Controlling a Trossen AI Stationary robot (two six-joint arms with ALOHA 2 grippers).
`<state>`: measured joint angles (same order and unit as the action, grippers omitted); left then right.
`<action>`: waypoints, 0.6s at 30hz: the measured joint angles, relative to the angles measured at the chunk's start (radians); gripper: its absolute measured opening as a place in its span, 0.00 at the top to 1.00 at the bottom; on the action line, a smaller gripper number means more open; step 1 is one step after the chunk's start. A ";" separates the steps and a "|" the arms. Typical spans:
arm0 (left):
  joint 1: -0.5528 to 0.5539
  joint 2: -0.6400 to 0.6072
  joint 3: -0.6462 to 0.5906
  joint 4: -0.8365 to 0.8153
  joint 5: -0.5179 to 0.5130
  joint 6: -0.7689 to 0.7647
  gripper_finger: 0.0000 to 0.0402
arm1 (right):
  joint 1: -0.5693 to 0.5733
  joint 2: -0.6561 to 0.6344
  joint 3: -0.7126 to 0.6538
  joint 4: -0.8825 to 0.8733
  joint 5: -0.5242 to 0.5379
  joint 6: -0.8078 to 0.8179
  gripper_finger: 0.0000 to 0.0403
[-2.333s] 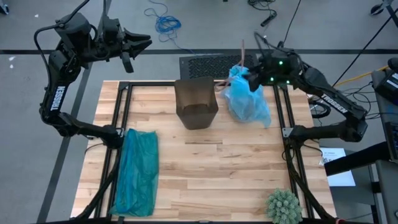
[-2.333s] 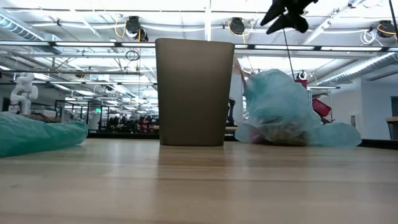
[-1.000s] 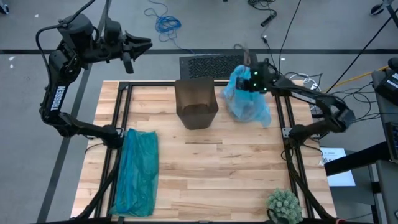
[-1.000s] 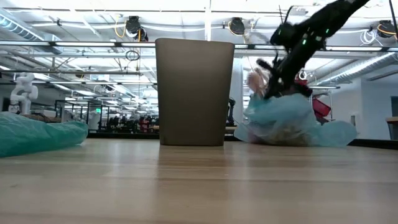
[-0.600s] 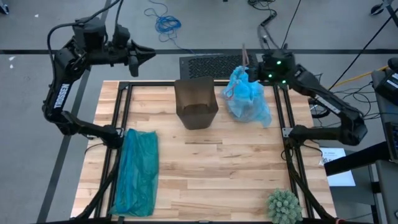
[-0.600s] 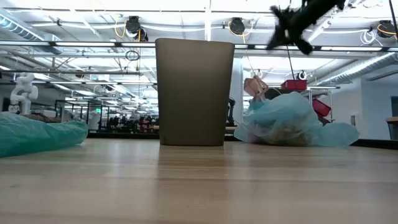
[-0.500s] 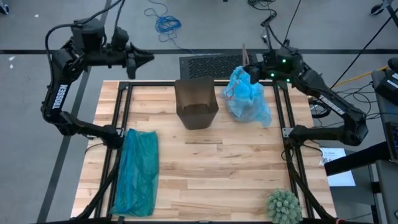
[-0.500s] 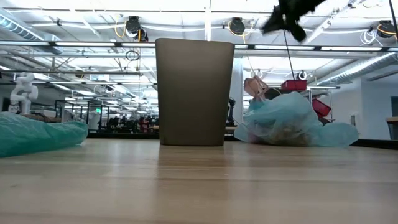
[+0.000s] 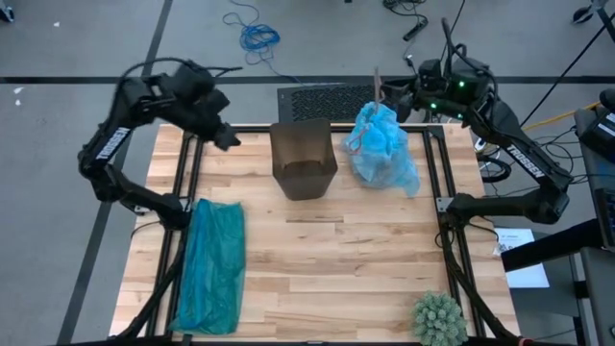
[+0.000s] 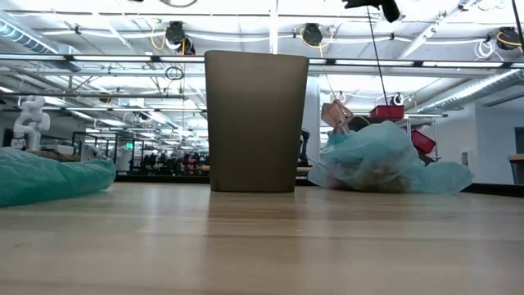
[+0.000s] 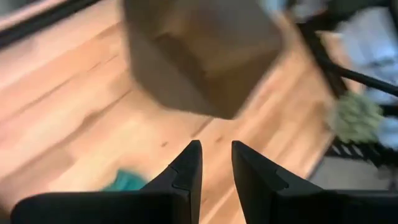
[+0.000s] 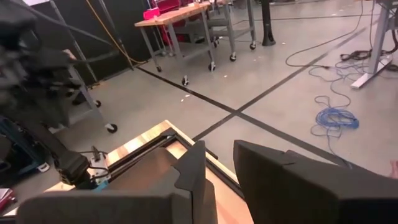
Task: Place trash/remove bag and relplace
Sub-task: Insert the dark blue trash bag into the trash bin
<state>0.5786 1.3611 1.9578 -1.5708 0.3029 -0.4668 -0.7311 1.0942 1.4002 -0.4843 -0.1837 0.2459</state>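
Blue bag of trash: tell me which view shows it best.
The high view: the whole blue bag lies on the table beside the bin. The low view shows one side only; the left wrist catches a blurred corner, the right wrist nothing.

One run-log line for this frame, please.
bag: filled, on table right of bin | right tool: above bag, empty | left tool: near bin, empty | teal bag: flat, front left

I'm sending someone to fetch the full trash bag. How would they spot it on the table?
Start at the dark bin standing at the table's far edge. Just to its right lies the pale blue bag, bunched and lumpy. The other bag, darker teal, lies flat at the table's left side.
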 joint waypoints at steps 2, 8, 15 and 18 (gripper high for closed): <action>-0.028 0.014 -0.041 0.003 -0.036 -0.046 0.79 | 0.000 0.000 0.000 0.000 -0.005 0.000 0.81; -0.161 0.020 -0.240 0.001 -0.078 -0.174 0.79 | 0.000 0.001 0.000 0.000 -0.033 -0.007 0.81; -0.310 0.021 -0.618 -0.001 -0.090 -0.412 0.79 | -0.001 0.001 0.000 -0.009 -0.077 -0.031 0.81; -0.346 0.032 -0.770 0.037 -0.077 -0.414 0.79 | 0.000 0.001 0.000 -0.008 -0.105 -0.051 0.81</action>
<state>0.2326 1.3936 1.1879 -1.5336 0.2256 -0.8803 -0.7314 1.0950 1.3998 -0.4926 -0.2885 0.1947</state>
